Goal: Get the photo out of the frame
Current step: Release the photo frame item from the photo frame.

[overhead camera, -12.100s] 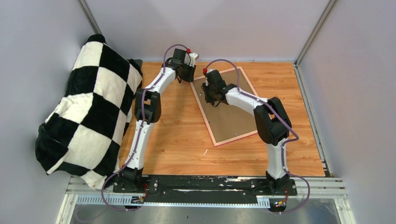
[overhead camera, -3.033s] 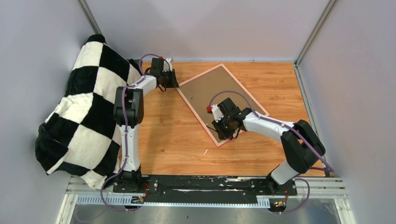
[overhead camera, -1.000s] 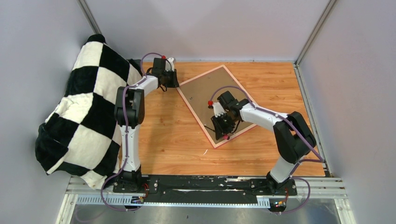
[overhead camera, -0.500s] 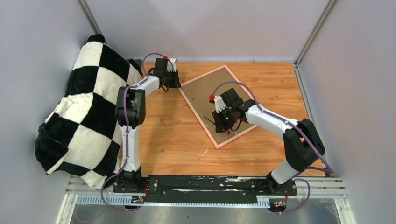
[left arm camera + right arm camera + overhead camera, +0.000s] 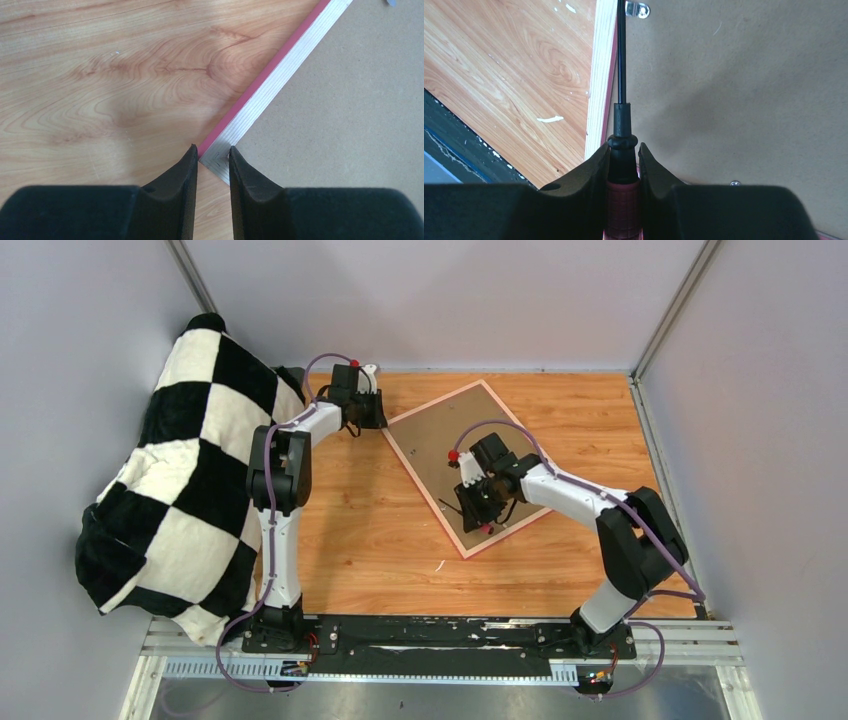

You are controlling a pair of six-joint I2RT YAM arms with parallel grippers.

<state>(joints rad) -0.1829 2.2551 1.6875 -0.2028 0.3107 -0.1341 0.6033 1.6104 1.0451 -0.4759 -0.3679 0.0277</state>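
The frame [image 5: 420, 483] lies face down on the wooden table, its brown backing board [image 5: 455, 430] facing up. The photo is hidden under that board. My left gripper [image 5: 378, 420] is shut on the frame's far-left corner; in the left wrist view the pale corner [image 5: 280, 75] sits between the tips of the left gripper [image 5: 213, 152]. My right gripper [image 5: 478, 502] hovers over the board's near part, shut on a red-handled screwdriver [image 5: 622, 125]. The black shaft points along the frame's edge [image 5: 601, 75] and ends close to a metal clip [image 5: 638, 9].
A large black-and-white checked cushion [image 5: 180, 470] leans against the left wall. Grey walls close the table on three sides. A black base rail [image 5: 440, 635] runs along the near edge. A small white scrap [image 5: 438, 566] lies on the wood before the frame.
In the last second my right gripper has shifted slightly over the board with the screwdriver. The left gripper has stayed on the corner. Since the earliest frame, the frame has been turned.
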